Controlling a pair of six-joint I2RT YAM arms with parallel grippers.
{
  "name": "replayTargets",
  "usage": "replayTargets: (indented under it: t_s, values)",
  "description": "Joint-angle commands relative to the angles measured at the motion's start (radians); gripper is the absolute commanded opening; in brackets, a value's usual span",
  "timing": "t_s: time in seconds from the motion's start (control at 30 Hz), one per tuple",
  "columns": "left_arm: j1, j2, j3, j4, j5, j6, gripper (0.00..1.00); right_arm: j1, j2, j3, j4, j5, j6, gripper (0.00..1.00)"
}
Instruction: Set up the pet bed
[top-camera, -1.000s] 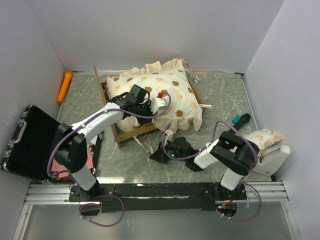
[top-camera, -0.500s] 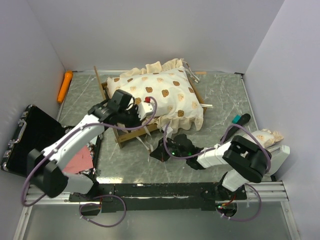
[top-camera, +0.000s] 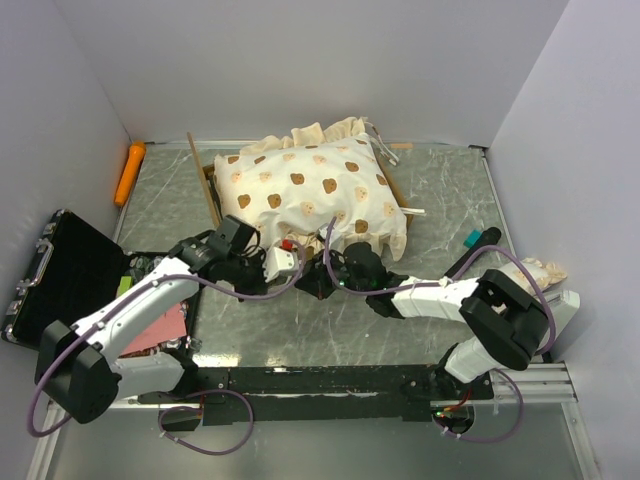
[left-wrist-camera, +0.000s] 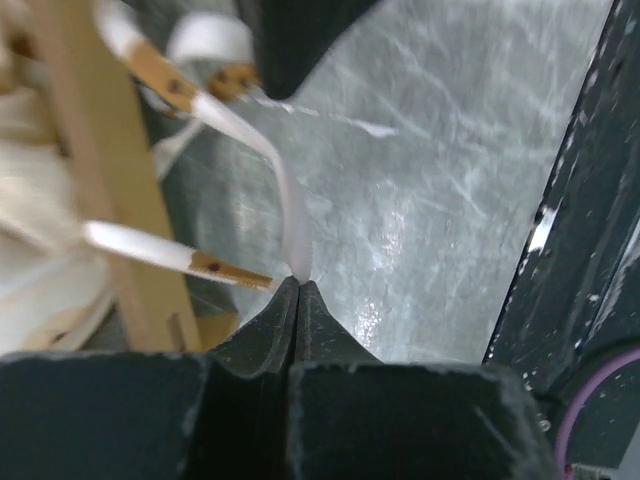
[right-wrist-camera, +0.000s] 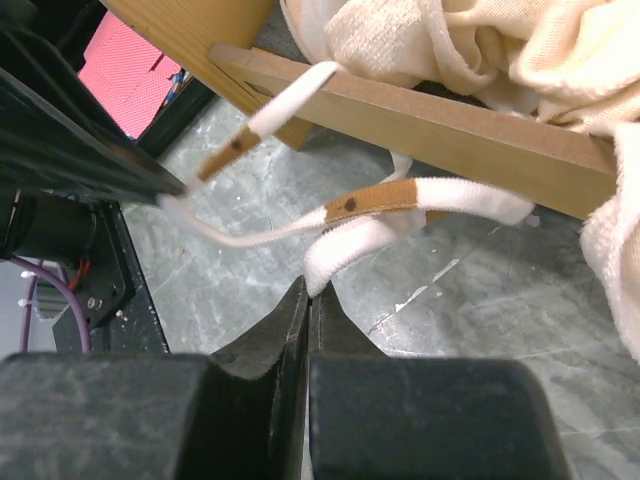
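Occupying the rear centre of the grey marbled worktop (top-camera: 445, 195): pet bed (top-camera: 310, 190), light-wood frame, cream bear-print ruffled mattress heaped over it, white ties trailing below its near rail. Left pincer (left-wrist-camera: 297, 287) closed on a tie ribbon (left-wrist-camera: 285, 190); right pincer (right-wrist-camera: 310, 292) closed on a second ribbon (right-wrist-camera: 340, 250). Surroundings: open black hard case (top-camera: 60, 285) at left, orange carrot-shaped item (top-camera: 130, 172) in far-left corner, matching bear-print pillow (top-camera: 532, 272) at right edge.

Cream mattress (top-camera: 310, 190) with brown bear print; pale wood bed frame (right-wrist-camera: 450, 115); white, tan-tipped straps (left-wrist-camera: 285, 190); black case (top-camera: 70, 275); grey marbled table (top-camera: 440, 190).
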Motion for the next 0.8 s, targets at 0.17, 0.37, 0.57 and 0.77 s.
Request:
replayTargets:
  t_s: [0.17,0.37,0.57,0.77]
  values:
    - [-0.067,0.123,-0.056,0.048,-0.064,0.135,0.01,-0.020,-0.023,0.007,0.015,-0.017,0.020,0.00]
    - [-0.082,0.159,-0.029,0.033,-0.066,0.181,0.29,-0.020,0.003,0.010,0.023,-0.032,0.031,0.00]
    - [-0.079,0.064,0.037,0.114,0.002,0.103,0.63,-0.020,0.008,-0.021,0.066,-0.041,0.046,0.00]
    - [-0.053,0.155,0.100,0.210,-0.015,-0.021,0.64,-0.018,-0.015,-0.050,0.107,-0.063,0.027,0.00]
